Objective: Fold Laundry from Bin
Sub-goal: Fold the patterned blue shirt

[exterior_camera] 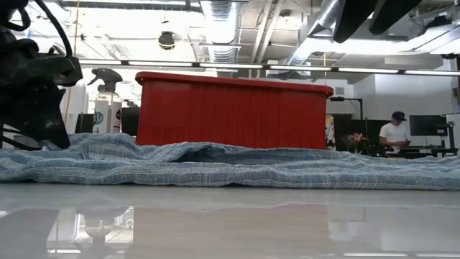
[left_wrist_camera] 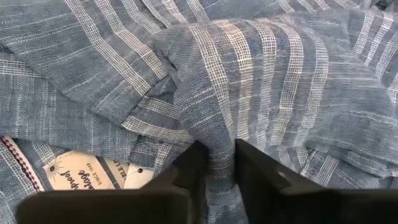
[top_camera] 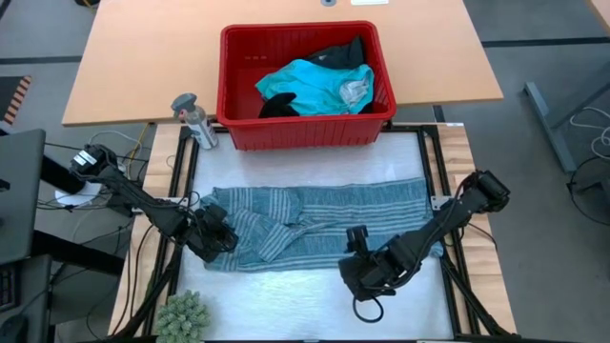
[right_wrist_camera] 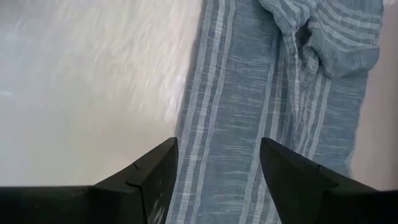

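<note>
From above, my left gripper (top_camera: 217,238) pinches the striped garment (top_camera: 324,214) spread before the red bin (top_camera: 305,124) holding turquoise cloth (top_camera: 319,86) and black cloth (top_camera: 338,54), while my right gripper (right_wrist_camera: 217,168) hovers spread over its edge.

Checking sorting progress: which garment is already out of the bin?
The blue-grey striped garment, spread on the table; the turquoise garment and black one lie inside the red bin.

You've got a loosely woven, matt striped garment (top_camera: 324,224) — soft cloth, creased. The surface (exterior_camera: 230,223) under it is glossy white, mirror-smooth. The bin (exterior_camera: 233,111) — ribbed red plastic, slight sheen.
</note>
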Robot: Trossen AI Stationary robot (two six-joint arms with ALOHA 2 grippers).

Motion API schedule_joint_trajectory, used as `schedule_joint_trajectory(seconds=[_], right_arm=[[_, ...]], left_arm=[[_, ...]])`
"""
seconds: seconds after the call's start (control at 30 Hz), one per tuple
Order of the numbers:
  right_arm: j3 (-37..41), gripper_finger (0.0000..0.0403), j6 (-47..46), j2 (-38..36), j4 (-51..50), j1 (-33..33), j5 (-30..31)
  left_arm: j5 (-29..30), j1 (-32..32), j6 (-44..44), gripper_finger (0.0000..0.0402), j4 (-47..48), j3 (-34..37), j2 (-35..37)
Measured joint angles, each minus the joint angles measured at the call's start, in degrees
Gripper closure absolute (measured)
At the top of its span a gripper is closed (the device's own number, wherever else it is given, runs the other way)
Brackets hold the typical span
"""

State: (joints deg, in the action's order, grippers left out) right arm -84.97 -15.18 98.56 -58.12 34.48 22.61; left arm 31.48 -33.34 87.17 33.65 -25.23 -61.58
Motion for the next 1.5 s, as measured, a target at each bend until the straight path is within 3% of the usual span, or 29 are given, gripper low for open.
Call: schedule_joint_trajectory(seconds=[0.17, 0.6, 0.7, 0.83, 0.97, 1.03, 1.23, 1.5], right_arm=[[0.0, 0.0149, 0.0, 0.0, 0.0, 0.0, 0.0], [0.0, 0.0149, 0.2, 0.0, 0.9, 0.0, 0.0], [0.6, 0.0149, 1.8, 0.1, 6.5, -0.3, 2.8], [6.2, 0.0149, 14.1, 0.2, 23.0, -1.2, 6.4], [13.3, 0.0149, 30.7, 0.3, 48.4, -2.9, 6.1], [15.9, 0.0149, 36.3, 0.6, 56.3, -4.0, 6.0], [15.7, 0.0149, 43.9, 8.3, 62.1, -8.4, 2.2], [7.9, 0.0149, 52.5, 19.3, 61.8, -12.2, 3.1]], left_arm=[[-1.0, 0.0, 0.0, 0.0396, -0.7, -1.1, 0.1], [-0.4, 0.0, 0.0, 0.0401, -1.6, -10.0, 0.3], [0.0, 0.0, -0.3, 0.0401, -1.6, -11.0, 0.3], [0.3, 0.0, -1.0, 0.0401, -1.5, -11.2, 0.3], [0.8, 0.0, -1.0, 0.0401, -1.5, -11.2, 0.3], [0.8, 0.0, -1.0, 0.0401, -1.5, -11.2, 0.3], [1.2, 0.0, -1.0, 0.0401, -1.5, -11.2, 0.3], [1.3, 0.0, -1.5, 0.0401, -1.5, -11.2, 0.3]])
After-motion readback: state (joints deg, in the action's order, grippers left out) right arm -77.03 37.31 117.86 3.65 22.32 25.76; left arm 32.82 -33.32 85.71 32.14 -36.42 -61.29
